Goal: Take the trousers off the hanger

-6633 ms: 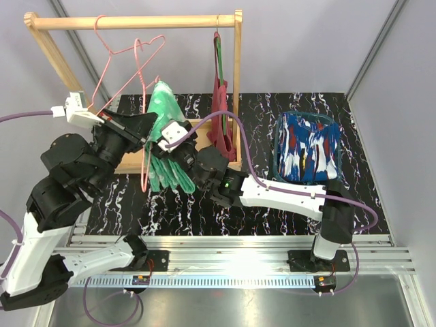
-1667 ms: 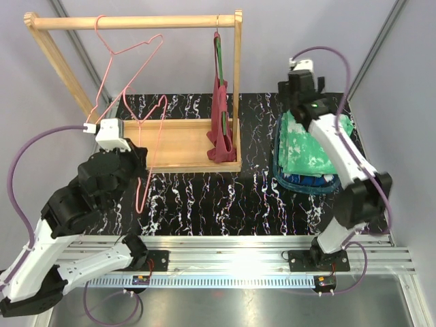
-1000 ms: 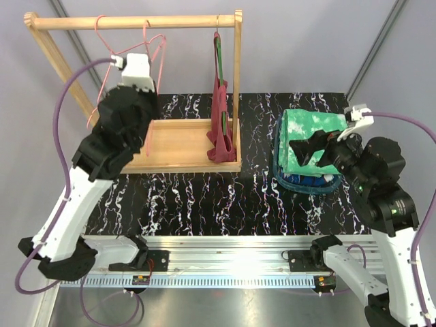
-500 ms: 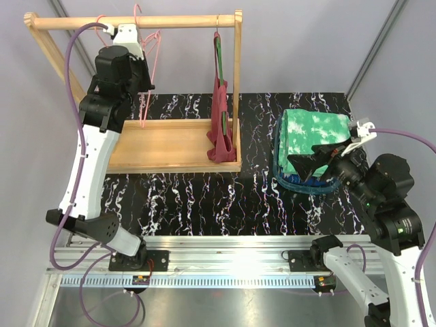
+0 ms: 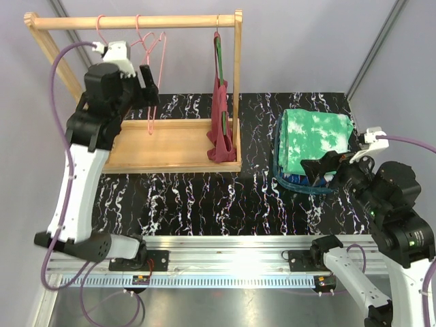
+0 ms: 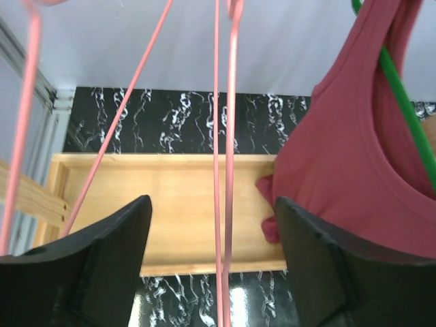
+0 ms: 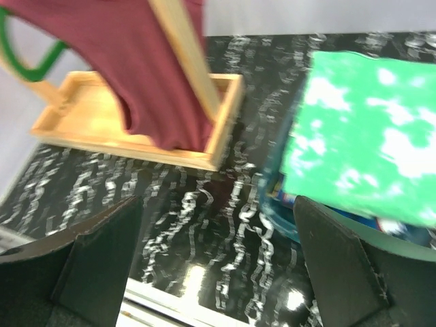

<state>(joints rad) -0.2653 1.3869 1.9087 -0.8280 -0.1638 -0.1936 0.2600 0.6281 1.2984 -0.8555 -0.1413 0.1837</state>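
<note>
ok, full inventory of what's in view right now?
wooden rack: one, pale wood, rear left, tray base
pink wire hangers: two, pink, bare, left on the rail
green hanger: one, green, right end of rail
maroon tank top: one, maroon, on the green hanger
green trousers: one pair, green-white, folded atop the basket pile
blue trousers: one pair, blue, edge showing under the green
basket: one, teal, right of the rack
mat: one, black veined white, under rack and basket
left tool: one, black, open around hanger wires at the rail
right tool: one, black, open, empty, beside the basket
</note>
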